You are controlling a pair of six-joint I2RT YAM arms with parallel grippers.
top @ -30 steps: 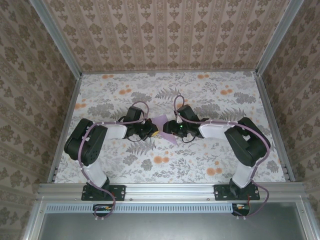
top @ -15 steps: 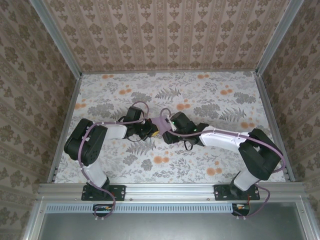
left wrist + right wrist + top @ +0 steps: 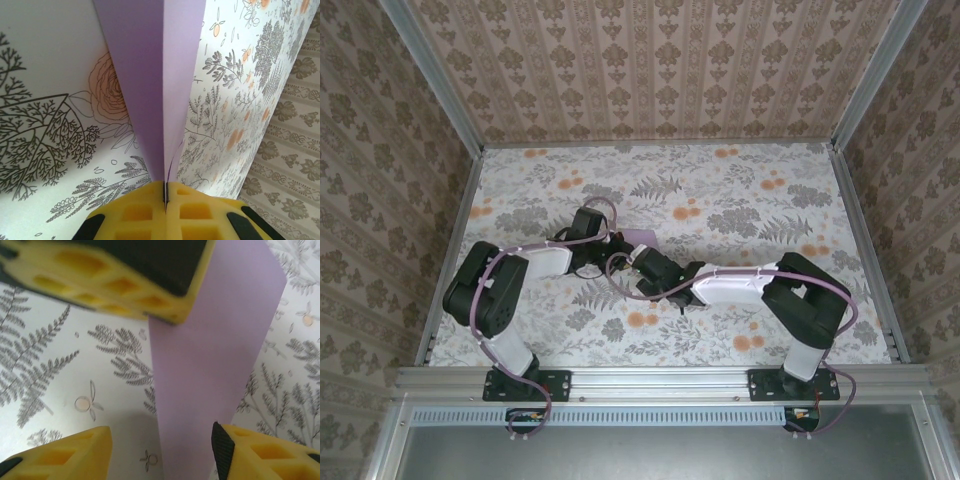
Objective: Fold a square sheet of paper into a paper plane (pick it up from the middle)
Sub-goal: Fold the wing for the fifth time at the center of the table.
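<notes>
Mid-fold, I judge. My left tool [image 3: 165,194] is pinched tight on the creased sheet of paper [image 3: 150,75], which runs toward 12 o'clock over the bench [image 3: 45,65]. My right tool [image 3: 160,452] stands half open and empty, straddling the sheet. Next it should close squarely on the crease.

- A flat tabletop [image 3: 740,195] is noted, covered in a pale floral print of grey ferns and leaves with orange blossoms.
- The back wall [image 3: 660,70] is papered in beige and brown, with vertical stripes and damask motifs.
- The left wall [image 3: 370,200] and right wall [image 3: 920,200] are finished in the same paper.
- Grey metal corner posts [image 3: 432,75] are seen where the side walls meet the back wall.
- The table's side edges are bounded by metal side rails [image 3: 868,255].
- A silver front rail [image 3: 660,378] is fitted along the near edge.
- A slotted strip [image 3: 660,415] is recorded just below it, with a dark panel [image 3: 660,455] beneath.
- The enclosure is evenly and softly lit.
</notes>
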